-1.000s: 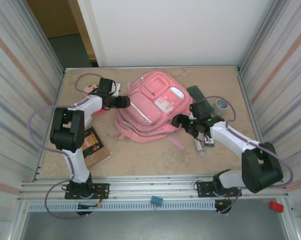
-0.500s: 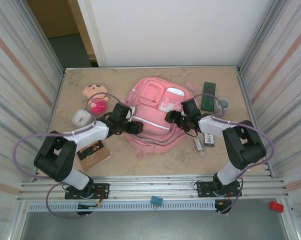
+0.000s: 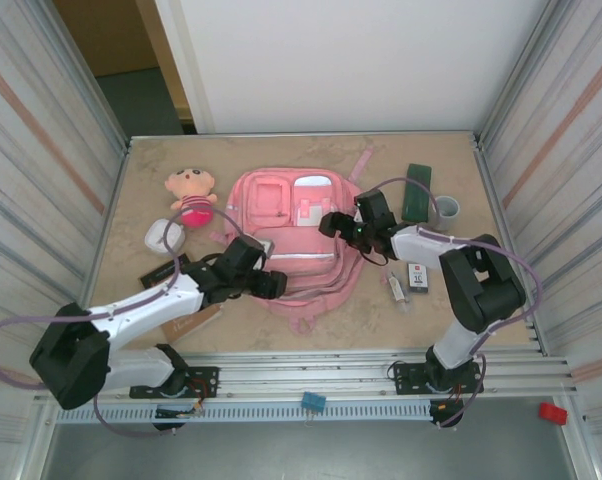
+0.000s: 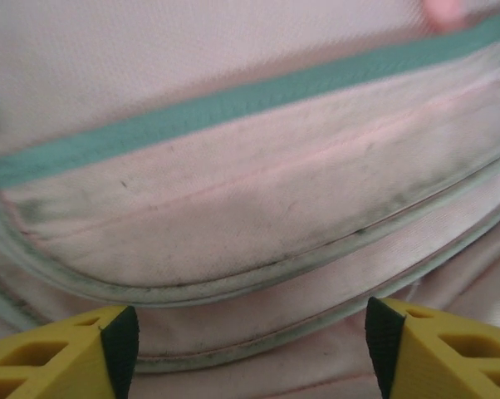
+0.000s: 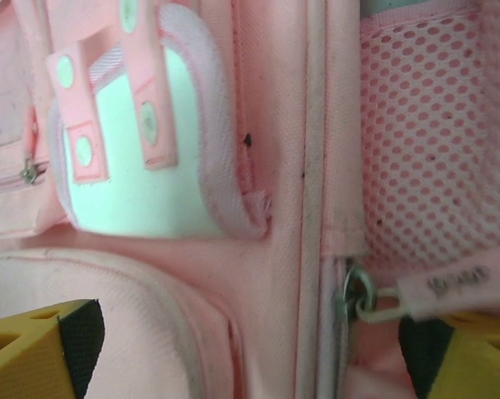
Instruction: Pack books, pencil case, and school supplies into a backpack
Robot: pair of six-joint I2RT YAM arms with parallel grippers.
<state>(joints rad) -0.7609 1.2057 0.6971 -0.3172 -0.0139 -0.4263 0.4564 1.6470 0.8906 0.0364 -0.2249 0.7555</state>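
The pink backpack [image 3: 291, 225] lies flat mid-table, front pockets up. My left gripper [image 3: 271, 283] is open at its near left edge; in the left wrist view the fingers [image 4: 117, 349] straddle a piped seam of the backpack [image 4: 250, 208]. My right gripper [image 3: 331, 222] is open over the bag's right side, with a zip pull [image 5: 449, 287] beside its right finger [image 5: 433, 349]. The dark green pencil case [image 3: 417, 192] lies at the far right. A white tube [image 3: 395, 290] and a black rectangle [image 3: 418, 276] lie right of the bag. The brown book [image 3: 193, 322] is mostly hidden under my left arm.
A pink-and-tan plush doll [image 3: 191, 192] and a small white object [image 3: 163, 236] lie left of the backpack. A grey cup [image 3: 446, 209] stands beside the pencil case. Metal walls close in both sides. A pink strap [image 3: 306, 322] trails toward the far edge.
The backpack has swung round and now lies squarer. My left arm swept from the far left to the bag's near edge, uncovering the doll. My right gripper moved left onto the bag.
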